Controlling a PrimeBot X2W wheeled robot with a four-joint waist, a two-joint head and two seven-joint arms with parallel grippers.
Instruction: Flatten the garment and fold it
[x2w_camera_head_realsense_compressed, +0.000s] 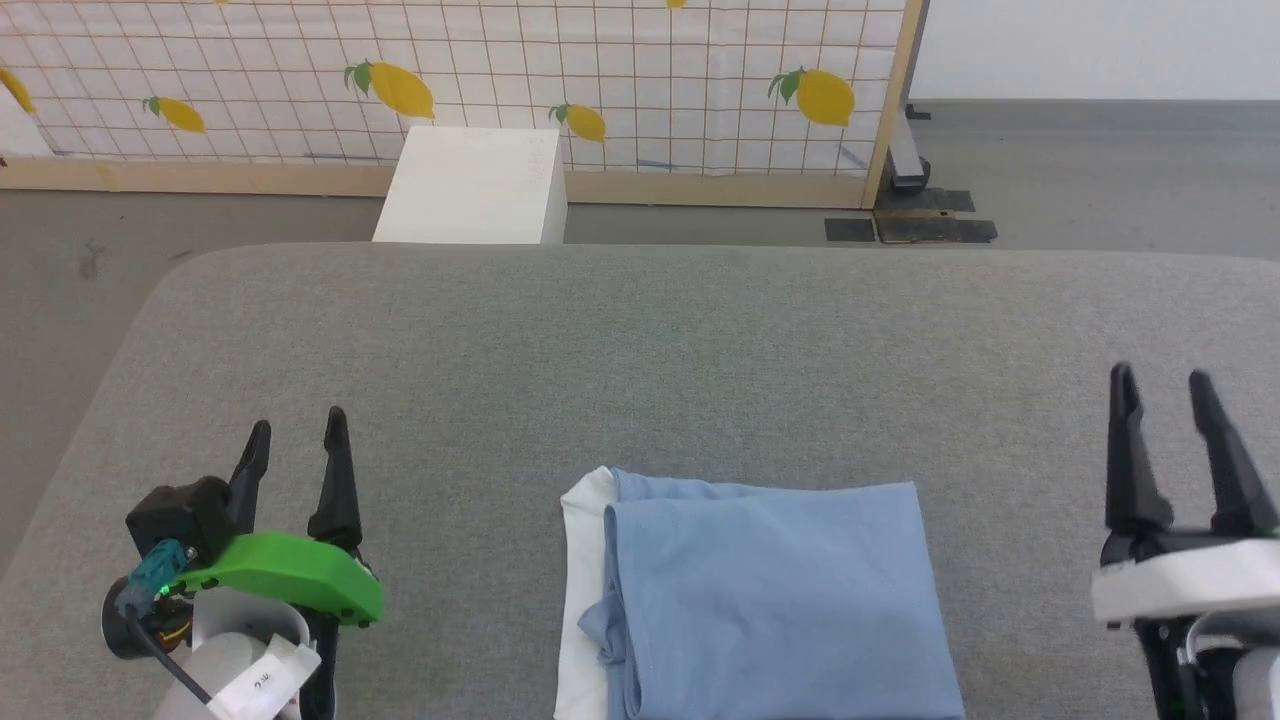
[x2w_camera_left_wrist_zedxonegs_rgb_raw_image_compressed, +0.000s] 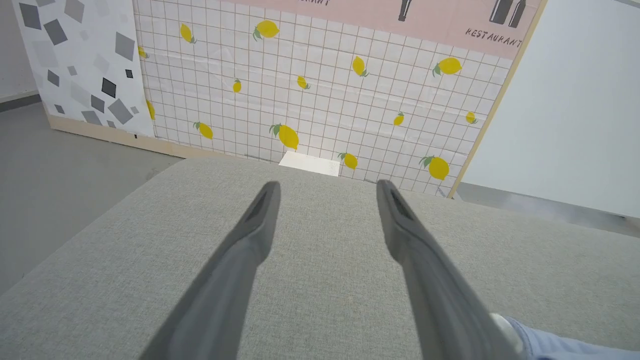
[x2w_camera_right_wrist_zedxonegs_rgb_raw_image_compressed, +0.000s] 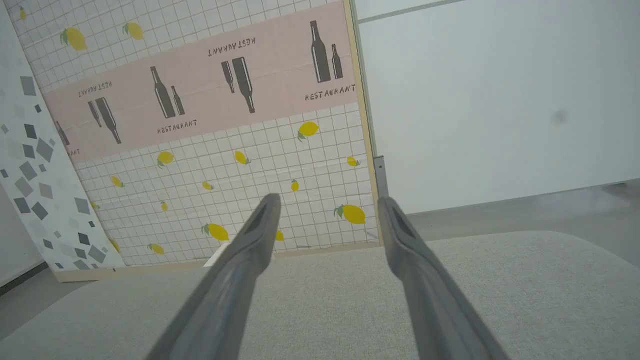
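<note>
Two claws flank the work on a wide grey padded table, which runs well past both sets of fingertips to a rounded far edge. The garment lies between them, inboard of the left claw and of the right claw. It is apart from both and sits nearer the robot than their tips. It forms a compact light-blue rectangle, so the folding looks all but done. Each claw is spread as wide as it goes, with nothing between its fingers and nothing touched. A white band shows along the garment edge facing the left claw, and against it a small pucker of blue cloth bunches up. If a last tidy is wanted, I judge a low, flat press on that pucker from the left claw would serve best, kept light so the stacked layers do not slide. Bare table lies ahead of each claw, giving free room to move forward. The table's slanting side edge lies off the left claw's outer side, so there is less room to swing outward there. The garment's near edge runs out of the head view, so its margin from the table's near rim cannot be told.
</note>
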